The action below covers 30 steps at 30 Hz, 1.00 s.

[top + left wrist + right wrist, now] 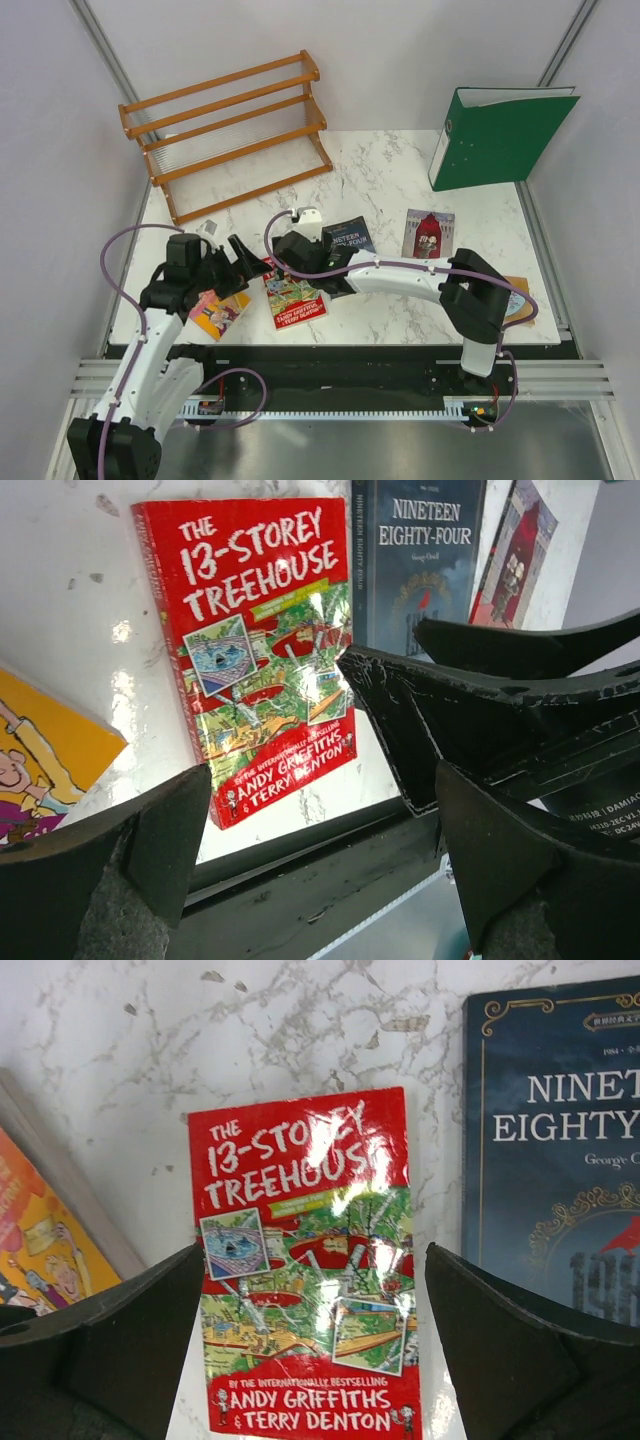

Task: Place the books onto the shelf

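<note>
Several books lie flat on the marble table. The red book [295,298] [260,650] [305,1260] is near the front edge, with the yellow-purple one [220,312] [40,770] [40,1240] to its left. The dark blue one [348,238] [415,560] [560,1160] and the pink-maroon one [428,233] lie further right. An orange-brown one [517,300] is partly hidden by the right arm. My right gripper [300,272] [315,1330] hangs open above the red book, empty. My left gripper [250,262] [320,860] stands open and empty just left of it. The shelf [225,130] stands at the back left.
A big green ring binder [495,135] stands upright at the back right. The right gripper's black fingers [480,710] show close in front of the left wrist camera. The table's front edge [330,346] runs just below the red and yellow books.
</note>
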Tool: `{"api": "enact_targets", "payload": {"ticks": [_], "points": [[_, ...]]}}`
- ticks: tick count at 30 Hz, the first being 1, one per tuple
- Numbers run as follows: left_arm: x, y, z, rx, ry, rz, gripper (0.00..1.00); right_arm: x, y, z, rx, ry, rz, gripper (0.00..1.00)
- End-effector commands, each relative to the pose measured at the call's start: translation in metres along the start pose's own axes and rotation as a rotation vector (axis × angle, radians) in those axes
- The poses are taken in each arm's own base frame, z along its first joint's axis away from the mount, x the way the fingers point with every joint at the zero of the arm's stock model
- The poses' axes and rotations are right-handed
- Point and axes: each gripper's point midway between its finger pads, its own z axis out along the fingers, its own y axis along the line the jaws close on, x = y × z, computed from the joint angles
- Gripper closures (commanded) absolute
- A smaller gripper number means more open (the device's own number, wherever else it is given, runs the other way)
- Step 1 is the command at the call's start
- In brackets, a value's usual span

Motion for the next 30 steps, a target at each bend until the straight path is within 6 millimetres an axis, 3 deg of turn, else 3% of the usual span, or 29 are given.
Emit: {"api": "enact_targets", "payload": {"ticks": [1,8,12,16,17,20,22,30], "points": [[-0.01,0.006,-0.004,-0.073,-0.044,-0.065,0.0,-0.007,0.006,-0.004,-0.018,0.011,-0.028,0.02],[0.001,0.036,0.001,-0.216,0.042,-0.202,0.01,0.004,0.026,0.001,-0.143,0.061,-0.016,0.02],[0.005,0.036,0.005,-0.185,0.086,-0.212,0.02,0.013,0.022,0.008,-0.177,0.111,0.011,0.02],[0.017,0.033,0.012,-0.129,0.163,-0.205,0.02,0.029,-0.013,0.024,-0.149,0.208,0.084,0.02],[0.021,0.038,0.017,-0.138,0.178,-0.224,0.02,0.041,-0.025,0.028,-0.132,0.239,0.094,0.03],[0.031,0.044,0.028,-0.12,0.21,-0.264,0.02,0.054,-0.046,0.038,-0.125,0.308,0.169,0.03],[0.037,0.048,0.033,-0.116,0.232,-0.292,0.03,0.055,-0.048,0.04,-0.155,0.317,0.198,0.05],[0.042,0.054,0.052,-0.093,0.238,-0.314,0.04,0.073,0.0,0.044,-0.458,0.367,0.335,0.15]]}}
